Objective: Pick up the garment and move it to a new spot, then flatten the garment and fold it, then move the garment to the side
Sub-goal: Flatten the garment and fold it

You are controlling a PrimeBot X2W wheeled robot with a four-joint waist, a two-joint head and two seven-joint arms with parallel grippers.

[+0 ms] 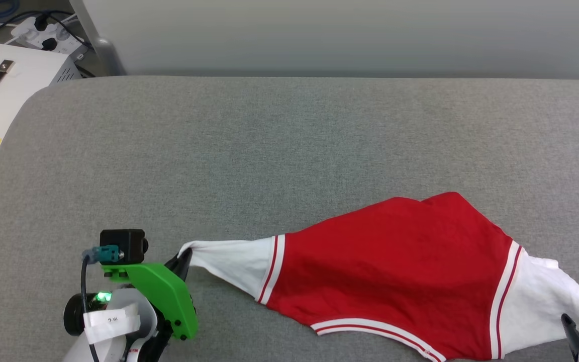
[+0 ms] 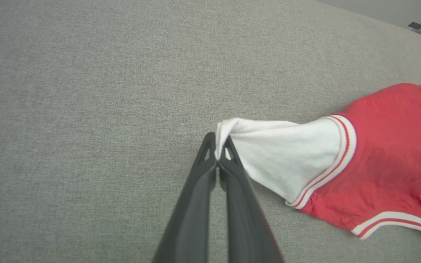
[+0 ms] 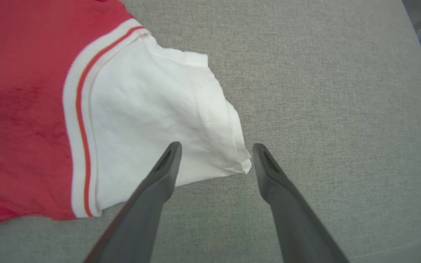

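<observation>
- Risk: the left hand (image 2: 216, 140) is clenched on just the tip of the 9 o'clock sleeve (image 2: 283, 157). It's a thin pinch, so the fabric will likely slip out once the shirt's weight comes onto it.
- Risk: the right hand (image 3: 216, 149) is released, with its fingers wide apart. If the left arm pulls or lifts before the right hand closes, the shirt (image 1: 390, 261) will drag and bunch instead of coming up spread.
- Risk: the right hand straddles only the hem corner of the 3 o'clock sleeve (image 3: 152, 109). One finger is over white cloth and the other over bare bench (image 1: 269, 151), so closing could catch a sliver or miss.
- Risk: the shirt lies close to the bench's 6 o'clock edge. A sloppy tug toward the robot may slide it off.
- Shirt location: on the bench around 4 to 5 o'clock. It is pulled long from 9 to 3 o'clock, with the red body in the middle and a white sleeve at each end.
- Left hand pose: raised a little above the bench near 7 o'clock. The fingers are pressed together and point toward 1 o'clock, with the sleeve stretched taut from the tips.
- Right hand pose: at the 4 o'clock corner of the head view, angled down over the sleeve. I cannot tell whether the tips touch the cloth.
</observation>
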